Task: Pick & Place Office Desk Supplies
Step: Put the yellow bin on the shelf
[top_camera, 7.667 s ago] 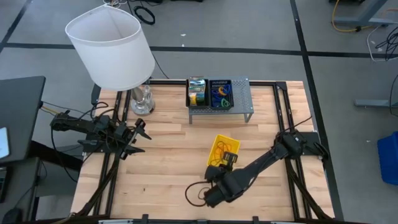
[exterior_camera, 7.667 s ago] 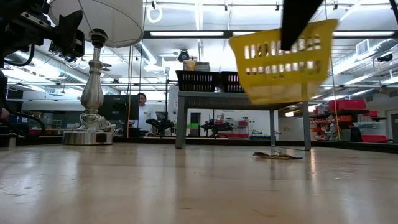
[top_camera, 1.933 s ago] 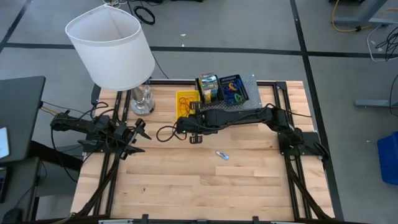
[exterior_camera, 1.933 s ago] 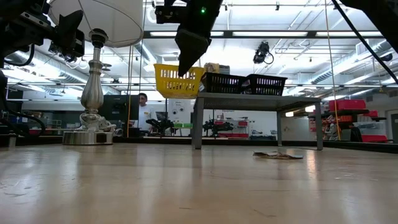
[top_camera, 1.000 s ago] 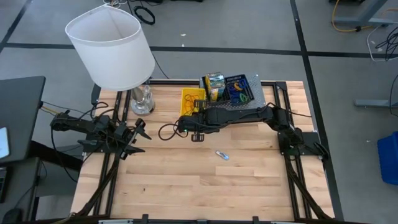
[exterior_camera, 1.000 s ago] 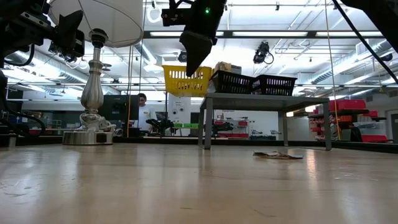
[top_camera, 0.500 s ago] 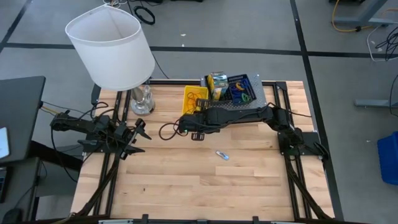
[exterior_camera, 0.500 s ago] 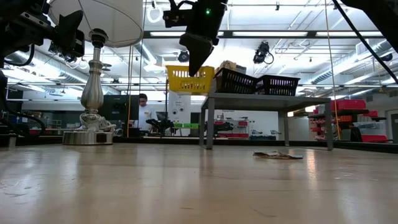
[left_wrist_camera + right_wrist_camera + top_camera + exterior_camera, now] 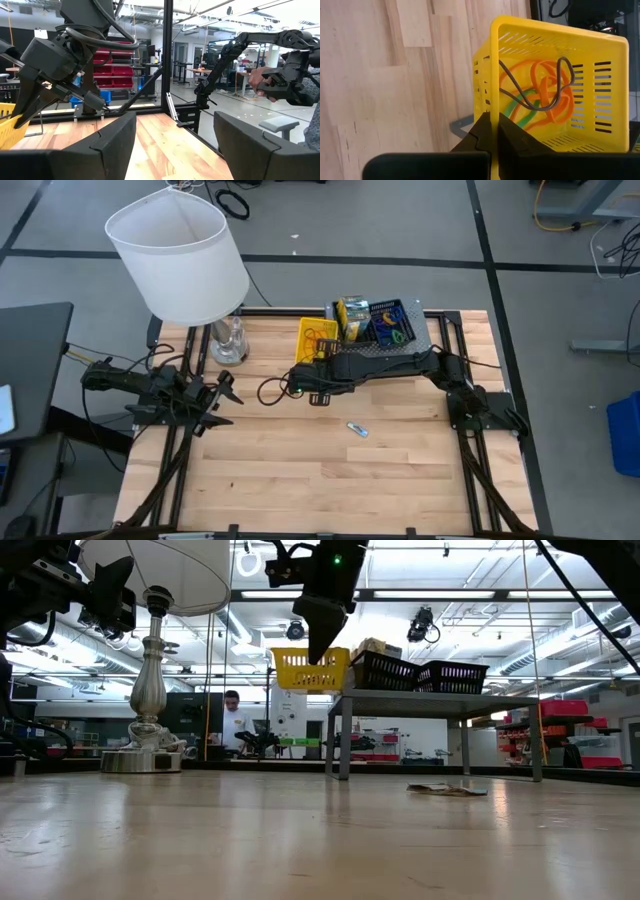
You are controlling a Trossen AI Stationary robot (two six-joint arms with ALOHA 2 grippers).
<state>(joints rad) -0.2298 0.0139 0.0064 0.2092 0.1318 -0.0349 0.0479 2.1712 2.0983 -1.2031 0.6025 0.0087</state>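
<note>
A yellow basket (image 9: pixel 316 338) with orange, green and grey rubber bands (image 9: pixel 540 100) hangs at the left end of a grey rack (image 9: pixel 400 352), level with its top. My right gripper (image 9: pixel 316 363) is shut on the basket. On the rack stand two black baskets, one with a crayon box (image 9: pixel 352 315) and one with coloured rubber bands (image 9: pixel 392 328). A small white and blue item (image 9: pixel 357 429) lies flat on the table. My left gripper (image 9: pixel 225 390) waits open at the table's left side, holding nothing. My right gripper pinches the yellow basket's rim (image 9: pixel 494 117) on its near wall, one finger inside and one outside. The fingers (image 9: pixel 318 640) slant down from above and from the table's near side. The basket (image 9: pixel 310 668) hangs about level, clear of the table, its right side beside the black basket (image 9: pixel 378 670); whether they touch I cannot tell.
A tall lamp with a white shade (image 9: pixel 180 260) stands at the far left, its base (image 9: pixel 228 342) close to the yellow basket. A black cable loop (image 9: pixel 270 392) hangs beside my right arm. A person's hand (image 9: pixel 260 82) shows beyond the table.
My right gripper has carried the yellow basket toward the table's far side and a little left, still shut on its rim. The grey rack with its black baskets has slid a little toward the table's right edge.
</note>
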